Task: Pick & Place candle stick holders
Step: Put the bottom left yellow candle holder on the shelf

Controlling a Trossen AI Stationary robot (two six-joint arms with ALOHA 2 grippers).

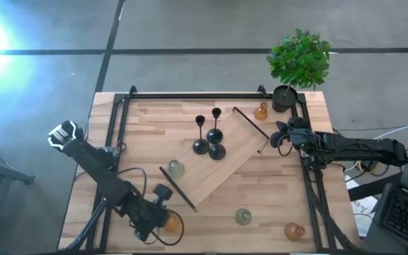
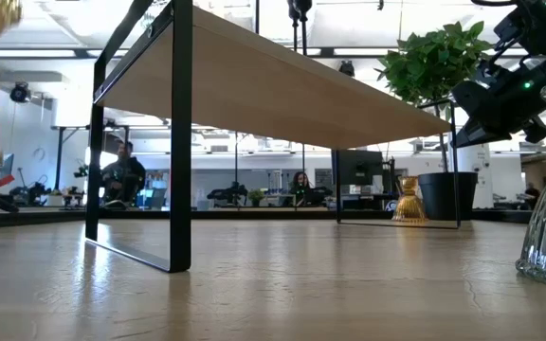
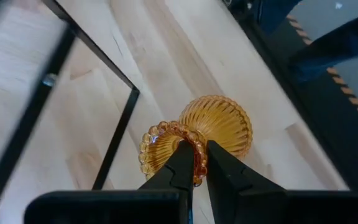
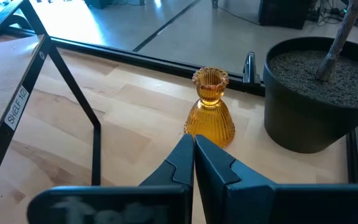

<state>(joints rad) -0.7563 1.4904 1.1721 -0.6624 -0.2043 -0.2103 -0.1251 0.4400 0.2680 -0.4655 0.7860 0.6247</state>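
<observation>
Gripping an amber holder (image 3: 197,134) by its beaded rim, our left gripper (image 3: 194,163) pinches shut near the table's (image 1: 275,191) front-left corner — three black holders (image 1: 208,138) stand shelved, several remain.

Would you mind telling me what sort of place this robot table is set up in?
Probably an open-plan lab or office: the low view shows people seated at desks with monitors behind the table, and the high view shows a bare concrete floor.

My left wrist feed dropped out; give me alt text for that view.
The left gripper has its jaws shut on the beaded rim of an amber glass candle holder above the wooden table, beside a black shelf frame.
</observation>
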